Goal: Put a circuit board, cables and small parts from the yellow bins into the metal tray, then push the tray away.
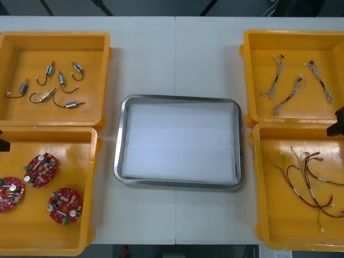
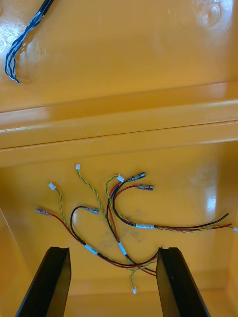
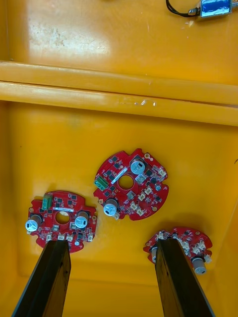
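Observation:
The metal tray [image 1: 120, 141], white inside, lies at the table's middle with nothing in it. Three round red circuit boards [image 1: 41, 169] lie in the near left yellow bin [image 1: 80, 161]. My left gripper [image 3: 111, 246] hangs open above them; one board [image 3: 131, 184] lies beyond the fingers, another [image 3: 62, 220] by one fingertip. Red and yellow cables [image 1: 309, 180] lie tangled in the near right bin [image 1: 269, 215]. My right gripper [image 2: 113, 249] is open over those cables [image 2: 119, 218], holding nothing. At the front view's side edges show the left gripper [image 1: 2, 144] and the right gripper [image 1: 337, 124].
The far left bin [image 1: 99, 43] holds several small metal parts [image 1: 51, 86], one of them [image 3: 213, 7] past the bin wall. The far right bin [image 1: 252, 48] holds twisted blue and white cables [image 1: 293, 86], one end [image 2: 20, 42] beyond the divider. Bare table surrounds the tray.

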`<act>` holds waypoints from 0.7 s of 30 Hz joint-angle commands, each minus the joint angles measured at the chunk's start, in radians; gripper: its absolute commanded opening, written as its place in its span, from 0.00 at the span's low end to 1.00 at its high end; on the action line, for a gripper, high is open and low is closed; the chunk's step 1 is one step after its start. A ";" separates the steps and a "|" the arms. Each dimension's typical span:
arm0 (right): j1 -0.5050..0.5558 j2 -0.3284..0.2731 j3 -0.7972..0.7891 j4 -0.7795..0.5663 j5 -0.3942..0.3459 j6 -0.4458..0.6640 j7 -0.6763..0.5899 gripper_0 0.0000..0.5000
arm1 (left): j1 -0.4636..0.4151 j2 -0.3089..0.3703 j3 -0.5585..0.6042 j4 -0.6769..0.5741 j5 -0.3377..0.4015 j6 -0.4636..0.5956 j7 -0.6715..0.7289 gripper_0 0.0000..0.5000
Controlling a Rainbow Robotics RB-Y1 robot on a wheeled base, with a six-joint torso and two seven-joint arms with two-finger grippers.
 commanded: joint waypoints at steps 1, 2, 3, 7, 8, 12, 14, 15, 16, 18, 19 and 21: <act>0.010 0.005 -0.030 -0.005 0.007 -0.008 -0.007 1.00 | 0.019 -0.008 0.018 -0.020 -0.006 -0.009 -0.046 1.00; 0.010 0.005 -0.030 -0.005 0.007 -0.008 -0.007 1.00 | 0.019 -0.008 0.018 -0.020 -0.006 -0.009 -0.046 1.00; 0.010 0.005 -0.030 -0.005 0.007 -0.008 -0.007 1.00 | 0.019 -0.008 0.018 -0.020 -0.006 -0.009 -0.046 1.00; 0.010 0.005 -0.030 -0.005 0.007 -0.008 -0.007 1.00 | 0.019 -0.008 0.018 -0.020 -0.006 -0.009 -0.046 1.00; 0.010 0.005 -0.030 -0.005 0.007 -0.008 -0.007 1.00 | 0.019 -0.008 0.018 -0.020 -0.006 -0.009 -0.046 1.00; 0.010 0.005 -0.030 -0.005 0.007 -0.008 -0.007 1.00 | 0.019 -0.008 0.018 -0.020 -0.006 -0.009 -0.046 1.00; 0.010 0.005 -0.030 -0.005 0.007 -0.008 -0.007 1.00 | 0.019 -0.008 0.018 -0.020 -0.006 -0.009 -0.046 1.00; 0.010 0.005 -0.030 -0.005 0.007 -0.008 -0.007 1.00 | 0.019 -0.008 0.018 -0.020 -0.006 -0.009 -0.046 1.00; 0.010 0.005 -0.030 -0.005 0.007 -0.008 -0.007 1.00 | 0.019 -0.008 0.018 -0.020 -0.006 -0.009 -0.046 1.00; 0.010 0.005 -0.030 -0.005 0.007 -0.008 -0.007 1.00 | 0.019 -0.008 0.018 -0.020 -0.006 -0.009 -0.046 1.00; 0.010 0.005 -0.030 -0.005 0.007 -0.008 -0.007 1.00 | 0.019 -0.008 0.018 -0.020 -0.006 -0.009 -0.046 1.00; 0.010 0.005 -0.030 -0.005 0.007 -0.008 -0.007 1.00 | 0.019 -0.008 0.018 -0.020 -0.006 -0.009 -0.046 1.00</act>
